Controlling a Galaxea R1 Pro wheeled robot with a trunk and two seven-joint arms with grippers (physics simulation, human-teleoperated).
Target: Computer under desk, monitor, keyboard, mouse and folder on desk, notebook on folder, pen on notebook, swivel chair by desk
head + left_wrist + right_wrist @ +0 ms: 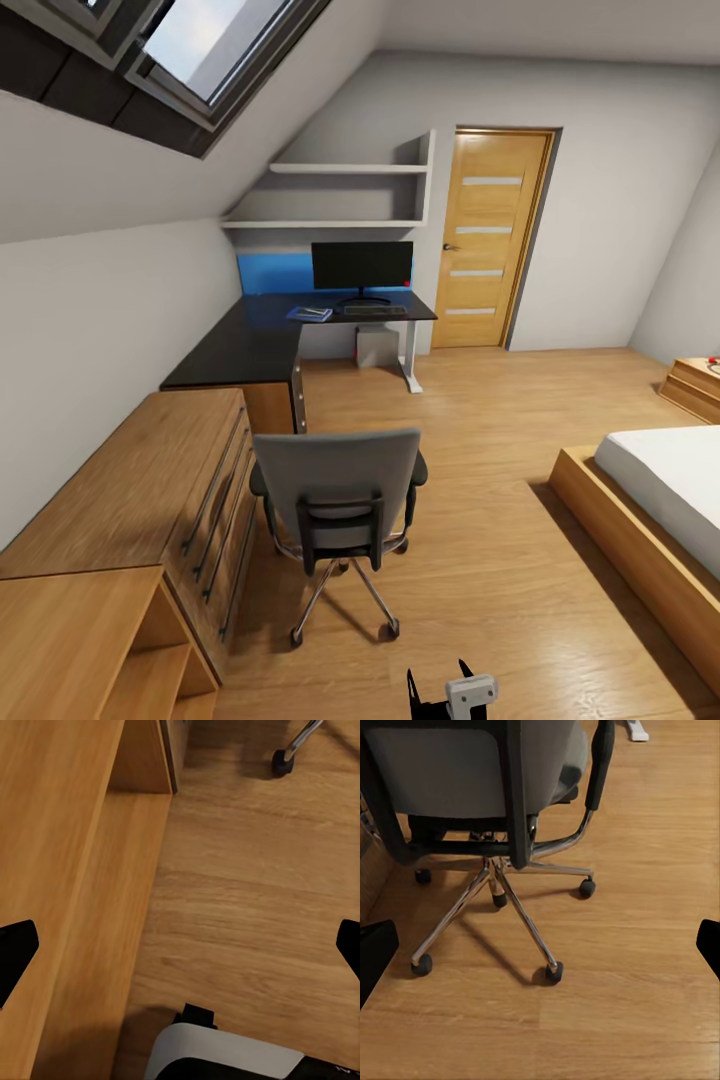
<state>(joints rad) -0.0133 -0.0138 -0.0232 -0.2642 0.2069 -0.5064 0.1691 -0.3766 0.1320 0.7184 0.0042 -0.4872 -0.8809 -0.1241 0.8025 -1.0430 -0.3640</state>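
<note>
Grey upholstery covers the swivel chair [338, 495], which stands on the wood floor [500, 560] in the middle of the room with its back toward the robot, black armrests at either side and a chrome five-star base on small black wheels; it is well apart from the worktop [255, 345] and just beside a low light-wood cabinet [130, 490]. Across the room, the L-shaped glossy black worktop fills the corner under two white wall shelves [340, 195]. On it the monitor [361, 266] stands upright, its wide black screen facing the room, with the slim black keyboard [375, 310] lying in front of its stand. To the left of the keyboard lies the folder [309, 314], a flat blue rectangle; what rests on it is too small to tell. A pale grey computer [376, 345] sits on the floor beneath the worktop. In both wrist views the dark fingers [375, 952] stand spread wide with nothing between them: the left gripper [180, 945] over the floor beside the cabinet, the right gripper [544, 945] facing the chair's base.
</note>
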